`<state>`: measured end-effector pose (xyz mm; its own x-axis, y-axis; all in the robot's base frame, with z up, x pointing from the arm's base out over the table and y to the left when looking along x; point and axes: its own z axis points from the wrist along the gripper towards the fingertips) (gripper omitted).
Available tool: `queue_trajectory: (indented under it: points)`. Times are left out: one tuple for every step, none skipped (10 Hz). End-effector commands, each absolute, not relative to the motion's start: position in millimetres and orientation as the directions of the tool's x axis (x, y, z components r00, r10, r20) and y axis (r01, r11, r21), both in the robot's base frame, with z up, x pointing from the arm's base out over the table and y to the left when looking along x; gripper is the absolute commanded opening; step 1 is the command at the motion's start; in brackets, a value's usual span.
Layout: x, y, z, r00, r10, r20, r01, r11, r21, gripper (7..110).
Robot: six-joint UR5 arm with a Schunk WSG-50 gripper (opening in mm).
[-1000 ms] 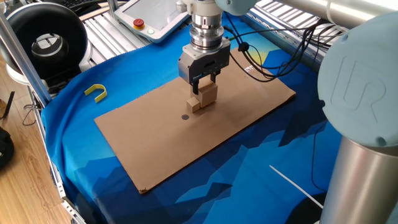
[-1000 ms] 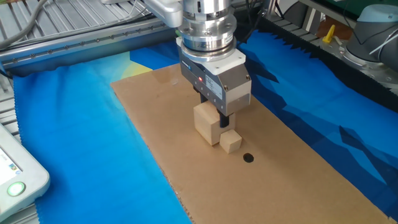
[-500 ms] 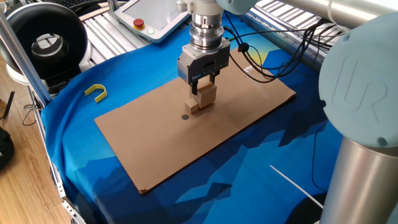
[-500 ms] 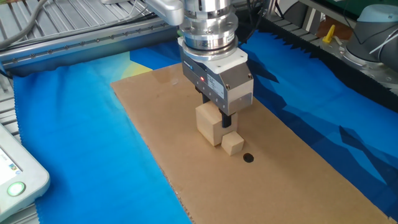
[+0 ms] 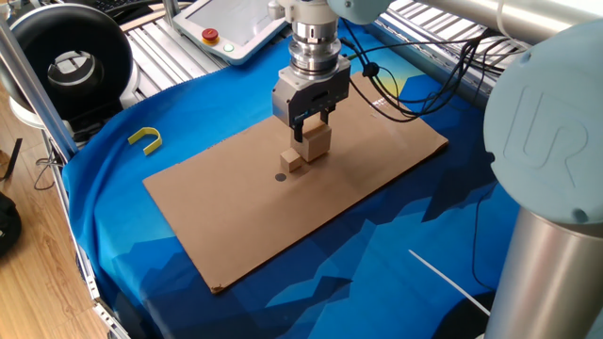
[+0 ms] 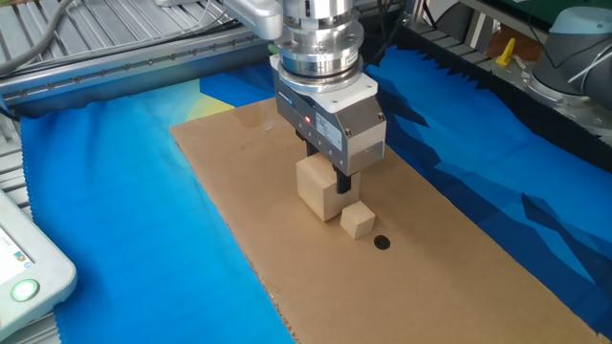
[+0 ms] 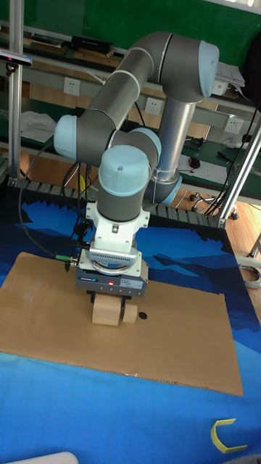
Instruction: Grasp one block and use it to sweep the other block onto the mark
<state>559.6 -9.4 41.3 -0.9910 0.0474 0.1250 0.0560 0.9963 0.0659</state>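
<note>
My gripper (image 5: 308, 129) is shut on the larger light-brown block (image 5: 317, 141), held upright low over the cardboard sheet (image 5: 236, 217). The tiny tan block (image 5: 293, 162) sits right beside it on the side facing the mark; I cannot tell whether they touch. The mark (image 5: 280, 176), a small dark dot, lies just beyond the tiny block, apart from it. In the other fixed view the gripper (image 6: 332, 177) grips the large block (image 6: 318, 188), with the tiny block (image 6: 358, 221) and the mark (image 6: 382, 243) in line. In the tall view the gripper (image 7: 110, 300) covers the top of the large block (image 7: 106, 312); the mark (image 7: 143, 315) shows to its right.
The cardboard lies on a blue cloth (image 5: 151, 104). A yellow U-shaped piece (image 5: 146, 139) rests on the cloth left of the sheet. A teach pendant (image 5: 231, 28) and a black round device (image 5: 71, 61) stand at the back. Cables (image 5: 396, 94) hang behind the gripper.
The gripper pushed the tiny block a little toward the mark with the large block, then drew the large block slightly back. The tiny block stays just short of the mark.
</note>
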Motion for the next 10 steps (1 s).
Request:
queue_trajectory:
  points:
    - [560, -2, 43, -0.990, 0.056, 0.126, 0.069, 0.993, 0.100, 7]
    - [560, -1, 44, -0.990, 0.057, 0.127, 0.070, 0.992, 0.102, 7]
    - [560, 1, 44, -0.990, 0.057, 0.128, 0.072, 0.991, 0.110, 7]
    - [559, 2, 44, -0.990, 0.058, 0.130, 0.073, 0.991, 0.114, 7]
    - [560, 5, 45, -0.989, 0.061, 0.131, 0.078, 0.989, 0.124, 7]
    - [558, 14, 46, -0.987, 0.072, 0.142, 0.095, 0.983, 0.156, 7]
    - [558, 9, 45, -0.988, 0.070, 0.140, 0.090, 0.986, 0.140, 7]
    - [558, 6, 44, -0.988, 0.066, 0.138, 0.084, 0.988, 0.127, 7]
    - [558, 1, 43, -0.989, 0.059, 0.136, 0.075, 0.991, 0.112, 7]
    - [560, -2, 42, -0.990, 0.052, 0.130, 0.066, 0.993, 0.100, 7]
